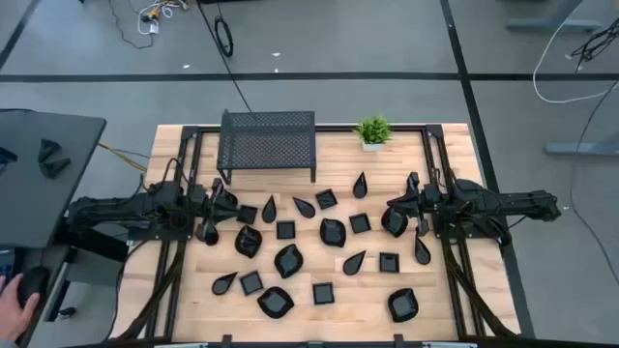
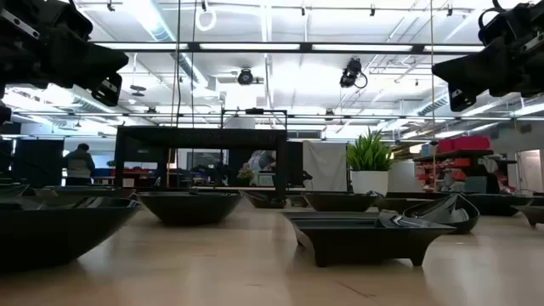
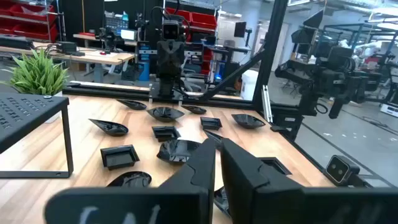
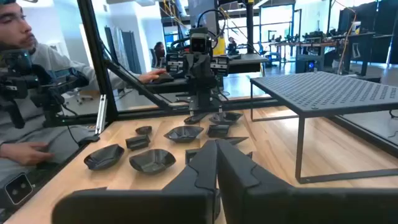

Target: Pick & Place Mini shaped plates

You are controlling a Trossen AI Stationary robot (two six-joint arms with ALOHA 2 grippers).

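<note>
Plates [image 1: 286,259], mini shaped and black, lie scattered across the table [image 1: 453,300]. Left gripper [image 1: 224,200] and right gripper [image 1: 398,207] hover at opposite sides, fingers pressed together, empty.

1. In the low view, a large dish [image 2: 51,225] is cut off by the left edge.
2. Both arms are cropped at that view's top corners.
3. Far dishes [image 2: 340,201] overlap, their shapes unreadable.
4. Background people [image 2: 79,163] are blurred.

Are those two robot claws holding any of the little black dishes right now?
No. The left gripper and right gripper are both shut on nothing, raised above the mini shaped plates on the table.
</note>
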